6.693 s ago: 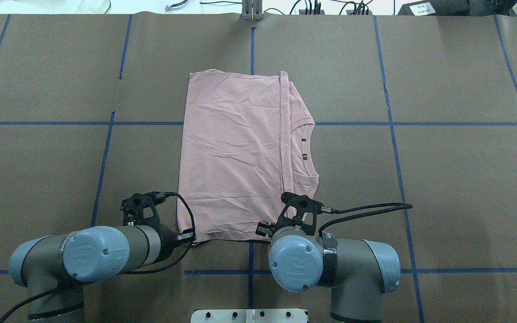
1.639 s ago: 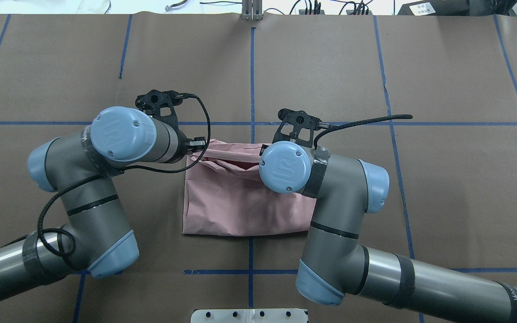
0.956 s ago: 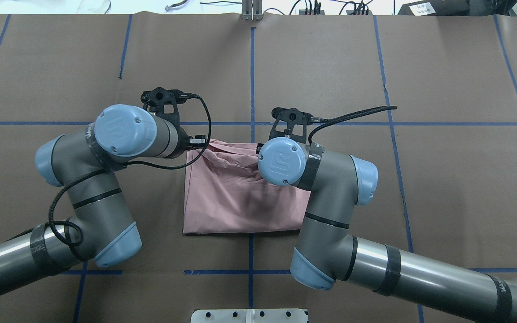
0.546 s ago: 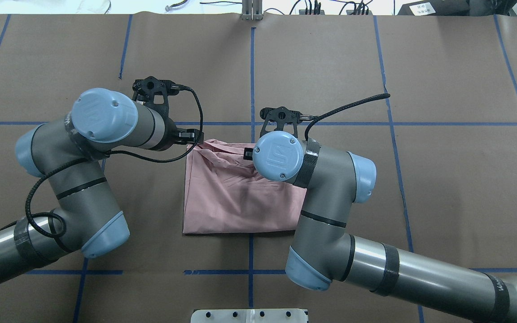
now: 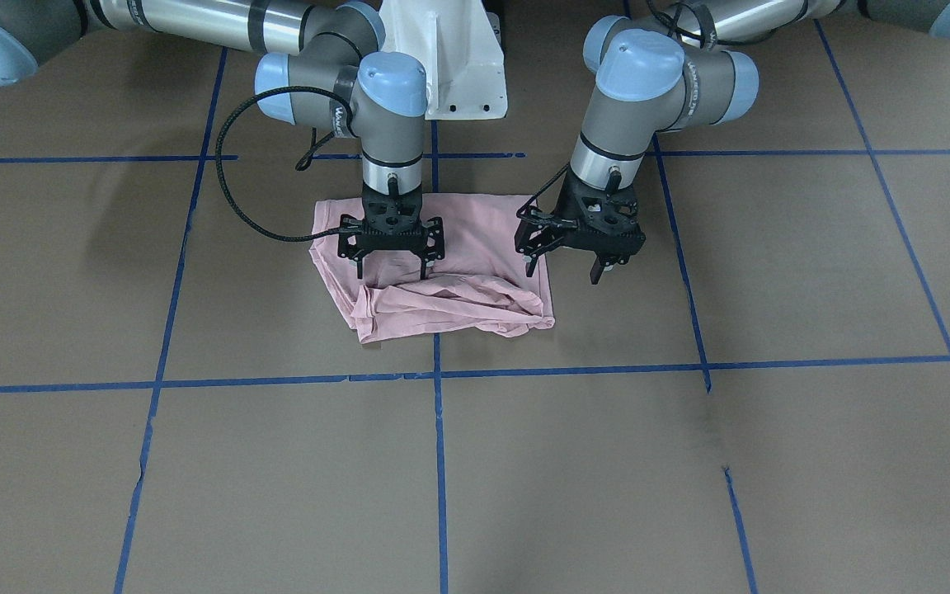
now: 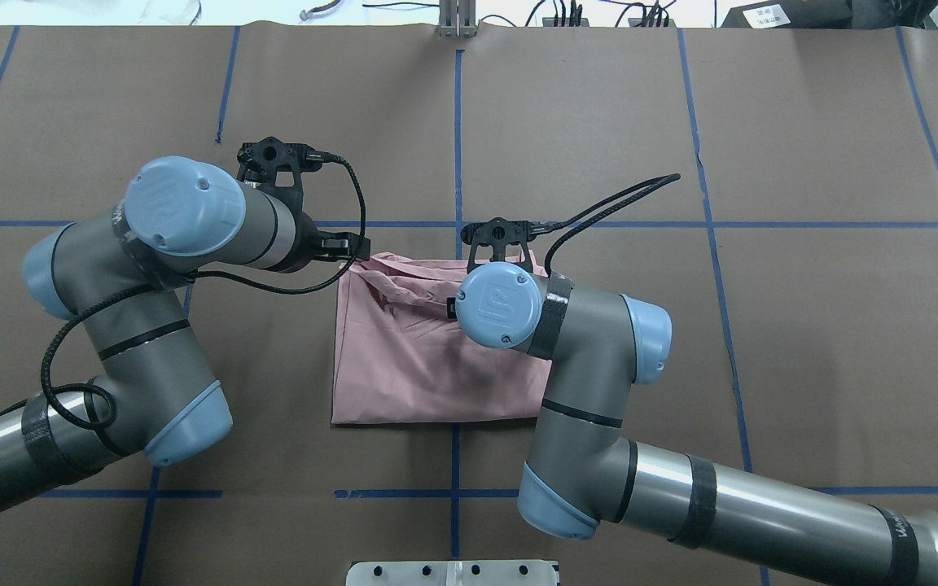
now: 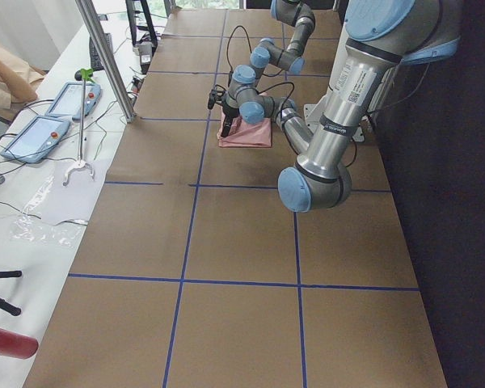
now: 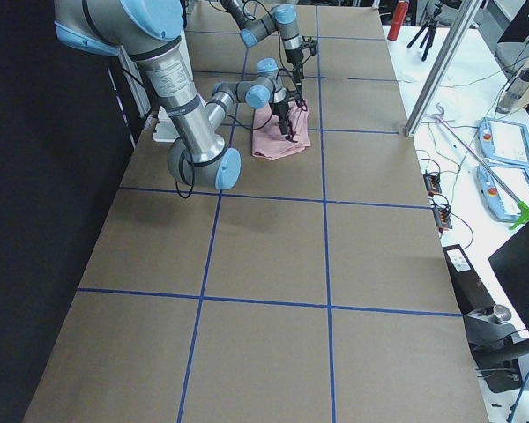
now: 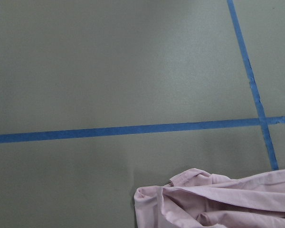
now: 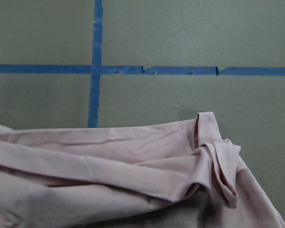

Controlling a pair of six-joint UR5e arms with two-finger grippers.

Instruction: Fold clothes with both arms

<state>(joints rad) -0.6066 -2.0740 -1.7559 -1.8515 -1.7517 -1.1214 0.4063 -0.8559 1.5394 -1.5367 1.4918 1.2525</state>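
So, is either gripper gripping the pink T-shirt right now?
No, the left gripper and right gripper both stand open, with none of the pink T-shirt between their jaws.

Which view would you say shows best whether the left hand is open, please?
The exterior front-facing view: the left hand shows both fingers spread, holding nothing, at the T-shirt edge. Overhead, its own wrist hides the fingers; the left wrist camera sees only T-shirt and table; the side views are too small.
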